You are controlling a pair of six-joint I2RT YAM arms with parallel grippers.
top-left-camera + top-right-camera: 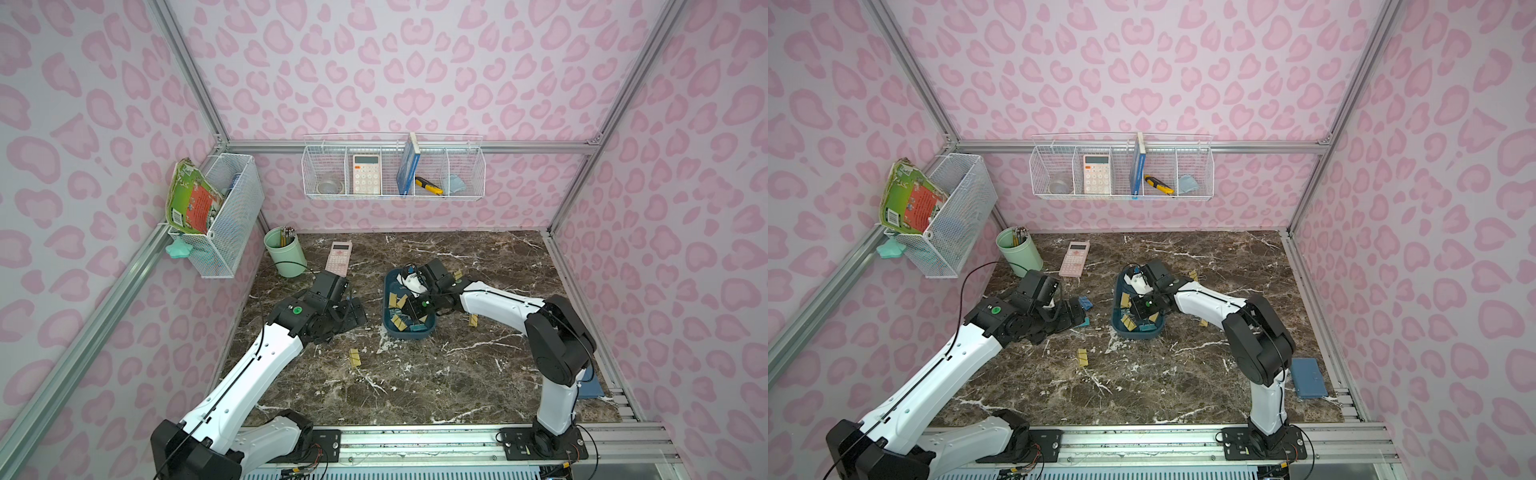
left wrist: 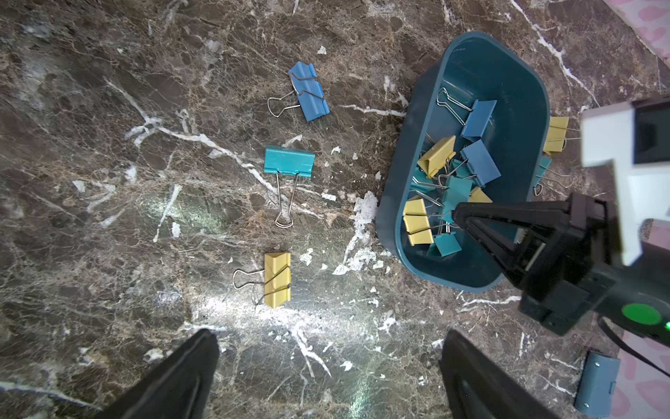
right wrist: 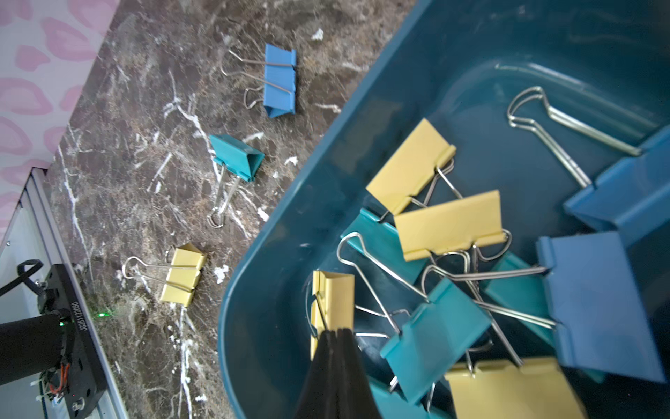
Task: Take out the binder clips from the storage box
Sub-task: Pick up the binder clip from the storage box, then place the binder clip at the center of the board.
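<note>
A: Where is the storage box?

B: The shallow dark teal plastic storage box (image 1: 386, 299), rectangular with rounded corners, sits near the middle of the brown marble worktop (image 1: 415, 386), slightly toward its back edge.

A: And the binder clips?

B: Most of the small folded-metal binder clips (image 3: 449, 225), in yellow, teal and blue with silver wire handles, lie heaped inside the box with their handles tangled. Three are out on the worktop, on the side of the box toward the left edge. They are a blue clip (image 2: 310, 90), a teal clip (image 2: 289, 161) and a yellow clip (image 2: 277, 279), in a loose row and apart from one another. Toward the right edge, a second yellow clip (image 1: 457, 275) lies near the box and a third yellow clip (image 1: 473, 319) lies a little farther out.

A: What about the right gripper?

B: The right gripper (image 3: 335, 332) is down inside the box. Its black fingers are pressed together, with the tips at the end of a yellow clip in the heap. I cannot tell whether they pinch its wire handle.

A: And the left gripper?

B: The left gripper (image 2: 328, 335) hangs over the worktop beside the three loose clips. Its fingers are spread wide and it holds nothing.

A: Anything else on the worktop?

B: A flat blue-grey rectangular case (image 1: 1308, 378) lies near the front right corner.
</note>
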